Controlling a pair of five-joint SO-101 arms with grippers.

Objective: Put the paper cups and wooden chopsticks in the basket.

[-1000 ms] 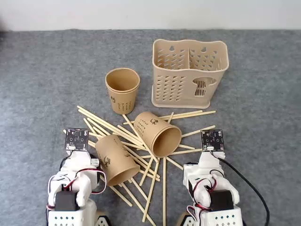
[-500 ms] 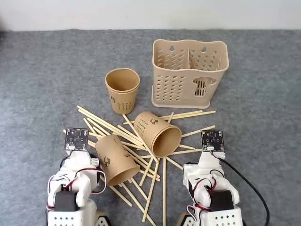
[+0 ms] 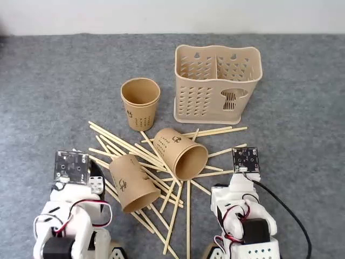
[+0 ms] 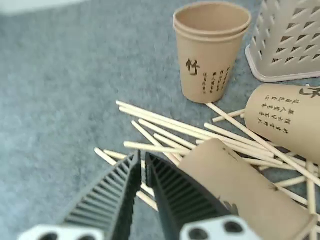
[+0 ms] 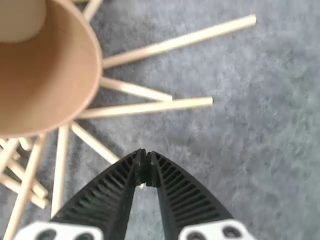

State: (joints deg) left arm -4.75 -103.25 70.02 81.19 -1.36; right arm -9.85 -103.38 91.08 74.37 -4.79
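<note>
Two stacked paper cups (image 3: 140, 102) stand upright left of the beige basket (image 3: 218, 83). One cup (image 3: 180, 152) lies on its side with its mouth toward the arms, and another (image 3: 132, 182) lies by the left arm (image 3: 70, 178). Wooden chopsticks (image 3: 135, 148) are scattered under and around the lying cups. My left gripper (image 4: 141, 161) is shut and empty, above chopsticks (image 4: 165, 131) beside the near lying cup (image 4: 240, 192). My right gripper (image 5: 144, 156) is shut and empty over the carpet, close to a chopstick (image 5: 145, 107) and the lying cup's mouth (image 5: 45, 70).
Grey carpet (image 3: 54, 86) covers the table, with bare room at the left, the right and the far side. The basket has two compartments and a perforated wall (image 4: 290, 45). A black cable (image 3: 285, 210) trails off the right arm (image 3: 242, 210).
The left arm has lifted and shifted a little left, so its wrist board looks larger. The right arm has barely moved. Cups and chopsticks lie as before.
</note>
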